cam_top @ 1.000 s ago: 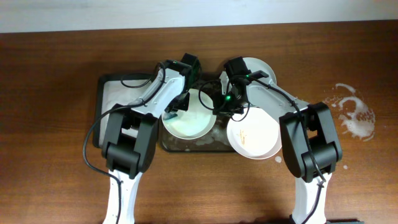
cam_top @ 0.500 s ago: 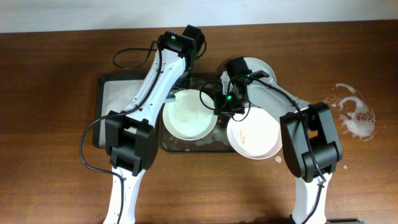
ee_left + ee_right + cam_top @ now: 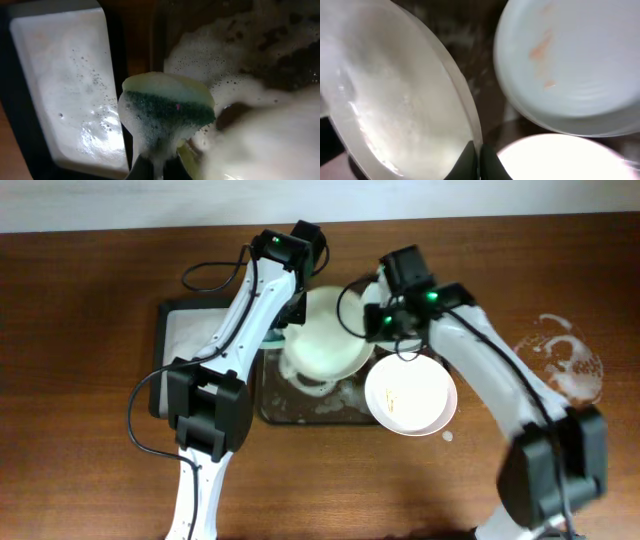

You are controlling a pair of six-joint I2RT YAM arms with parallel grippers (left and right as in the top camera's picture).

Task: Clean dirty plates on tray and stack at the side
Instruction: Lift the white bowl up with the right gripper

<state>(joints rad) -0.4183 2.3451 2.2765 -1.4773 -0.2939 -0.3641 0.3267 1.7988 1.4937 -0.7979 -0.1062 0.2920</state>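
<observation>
text: none legible | labels: none | brands: none | numbers: none | signs: none

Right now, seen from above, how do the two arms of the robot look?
Both the left arm and the right arm have white tubular links joined by bulky black joint housings. Thin black cables loop beside each arm, and small green lights glow near the wrists. The right end effector has dark, narrow fingers.

A plate (image 3: 410, 395) sits at the tray's (image 3: 285, 412) right end (smaller tray (image 3: 190, 335) lies left)
</observation>
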